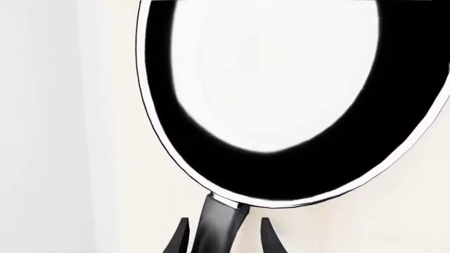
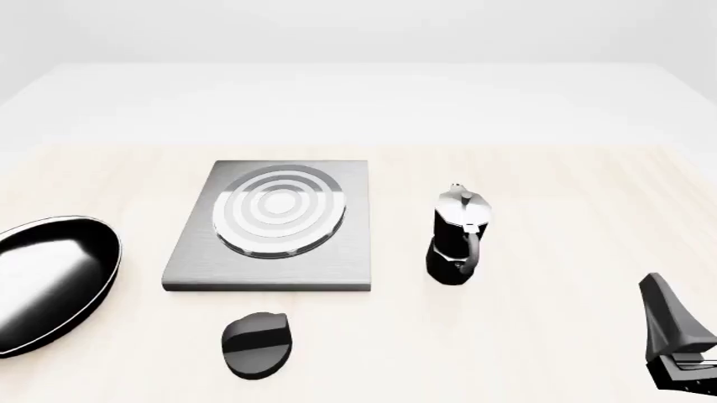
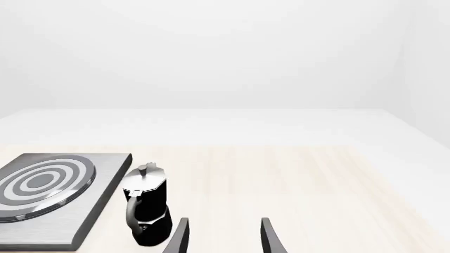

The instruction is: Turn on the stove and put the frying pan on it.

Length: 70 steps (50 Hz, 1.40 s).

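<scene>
Black and glossy, the frying pan (image 2: 50, 281) sits at the far left, well apart from the stove (image 2: 272, 227). The left gripper (image 1: 223, 237) is spread, 2 fingers astride its handle. The right gripper (image 3: 223, 237) is spread, holding nothing.

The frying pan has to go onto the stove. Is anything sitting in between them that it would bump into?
Nothing visible is in the way. The frying pan sits left of the stove with bare table between them. The black knob lies nearer the camera than the stove, and the moka pot stands on its far right side.
</scene>
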Tool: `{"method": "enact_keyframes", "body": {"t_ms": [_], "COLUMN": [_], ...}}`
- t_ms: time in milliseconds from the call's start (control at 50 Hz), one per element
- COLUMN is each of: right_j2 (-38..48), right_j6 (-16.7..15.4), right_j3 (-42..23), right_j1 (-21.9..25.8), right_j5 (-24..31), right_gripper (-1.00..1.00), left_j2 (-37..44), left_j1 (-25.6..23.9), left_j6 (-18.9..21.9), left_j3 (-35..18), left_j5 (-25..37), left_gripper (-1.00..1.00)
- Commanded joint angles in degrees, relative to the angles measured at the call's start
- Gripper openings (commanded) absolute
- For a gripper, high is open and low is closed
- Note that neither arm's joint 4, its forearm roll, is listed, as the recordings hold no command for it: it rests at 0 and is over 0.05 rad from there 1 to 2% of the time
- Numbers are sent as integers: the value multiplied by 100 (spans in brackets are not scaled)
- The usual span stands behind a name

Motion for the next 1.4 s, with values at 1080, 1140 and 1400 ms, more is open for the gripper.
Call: {"method": "enact_keyframes", "body": {"t_ms": [1080, 1140, 1400], "right_j2": [0, 0, 1], "right_j6": [1, 0, 0], "right_j3": [0, 0, 0], "right_j1": [0, 0, 0], "right_j5": [0, 0, 0], "right_gripper": [100, 100, 100], "left_j2": [-894, -961, -1345], "left_j1": [-191, -204, -360], "left_j6": [-274, -311, -469], "left_j3": [-325, -387, -622], "left_j5": [818, 911, 1343], "left_gripper": [-100, -100, -100]}}
